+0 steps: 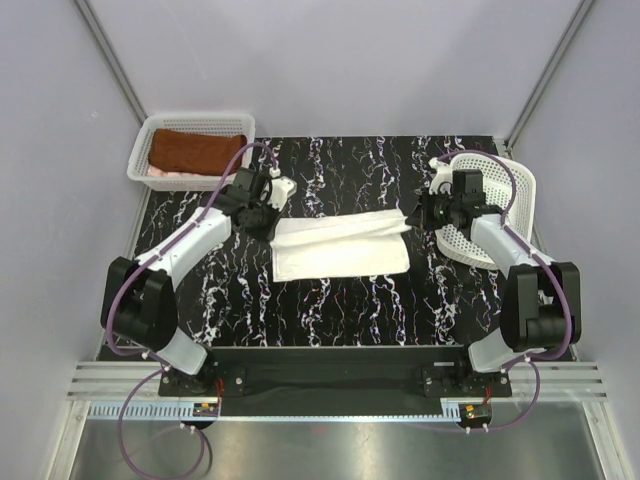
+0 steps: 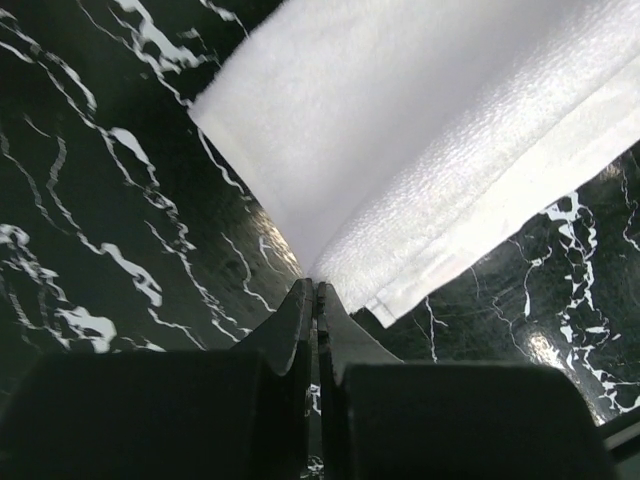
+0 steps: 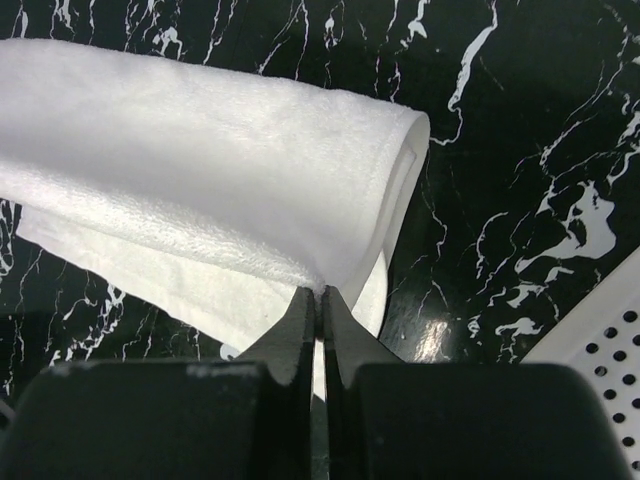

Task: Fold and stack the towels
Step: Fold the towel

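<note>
A white towel point(image 1: 340, 248) lies stretched across the middle of the black marbled table point(image 1: 330, 310), partly folded over itself. My left gripper point(image 1: 268, 222) is shut on its far left corner, and in the left wrist view the white towel point(image 2: 420, 150) runs up from the pinched tips of my left gripper point(image 2: 316, 290). My right gripper point(image 1: 416, 214) is shut on the far right corner; the right wrist view shows the folded white towel point(image 3: 200, 170) held at the tips of my right gripper point(image 3: 320, 292). A rust-brown towel point(image 1: 195, 152) lies on a pale pink towel point(image 1: 165, 174) in the back-left basket.
A white mesh basket point(image 1: 191, 128) stands at the back left corner. A second white mesh basket point(image 1: 495, 205) stands upright at the right, under my right arm, and its edge point(image 3: 600, 340) shows in the right wrist view.
</note>
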### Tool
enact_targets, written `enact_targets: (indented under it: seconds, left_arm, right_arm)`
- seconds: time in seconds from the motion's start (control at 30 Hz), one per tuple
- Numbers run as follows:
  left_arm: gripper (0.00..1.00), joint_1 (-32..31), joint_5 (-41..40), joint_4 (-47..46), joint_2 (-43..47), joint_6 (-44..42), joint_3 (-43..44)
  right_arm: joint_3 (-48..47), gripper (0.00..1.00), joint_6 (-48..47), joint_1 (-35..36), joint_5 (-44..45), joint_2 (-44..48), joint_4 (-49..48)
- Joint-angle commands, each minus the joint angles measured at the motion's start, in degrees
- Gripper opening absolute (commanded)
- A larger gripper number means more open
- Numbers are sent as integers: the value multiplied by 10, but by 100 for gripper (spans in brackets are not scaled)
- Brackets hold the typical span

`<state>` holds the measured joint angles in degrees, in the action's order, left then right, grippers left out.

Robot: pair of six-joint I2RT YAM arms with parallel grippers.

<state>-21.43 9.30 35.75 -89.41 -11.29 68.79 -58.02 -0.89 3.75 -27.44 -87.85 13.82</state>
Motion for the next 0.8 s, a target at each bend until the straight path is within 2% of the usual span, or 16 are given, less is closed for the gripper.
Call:
enact_targets:
  seconds: [0.0, 0.2, 0.3, 0.33, 0.37, 0.47, 0.5, 0.57, 0.63, 0.77]
  left_arm:
    - [2, 0, 5, -23, 31, 18, -33]
    - [7, -9, 19, -24, 20, 31, -52]
    - [9, -15, 11, -8, 15, 43, -49]
    - [11, -16, 8, 12, 16, 48, -45]
    - [17, -18, -7, 21, 18, 50, -38]
    - [25, -20, -25, 50, 36, 55, -28]
    - [33, -19, -33, 49, 46, 60, -27]
    - [37, -19, -36, 49, 68, 81, -25]
    - [47, -20, -35, 43, 71, 111, -19]
    - [48, -20, -43, 23, 46, 197, -25]
  right_arm:
    - [11, 5, 28, -5, 21, 32, 4]
    - [21, 19, 53, -4, 20, 13, 61]
    - [25, 36, 71, -3, 8, 22, 93]
    - [17, 48, 77, -3, 1, 27, 103]
    - [11, 52, 83, -3, -8, 31, 117]
    - [-27, 55, 106, -3, -27, 42, 177]
    - [-34, 55, 110, -3, -29, 48, 199]
    - [-54, 56, 116, -3, -6, 52, 217]
    - [-68, 56, 123, -3, 26, 49, 226]
    - [-90, 55, 160, 6, 77, 23, 234]
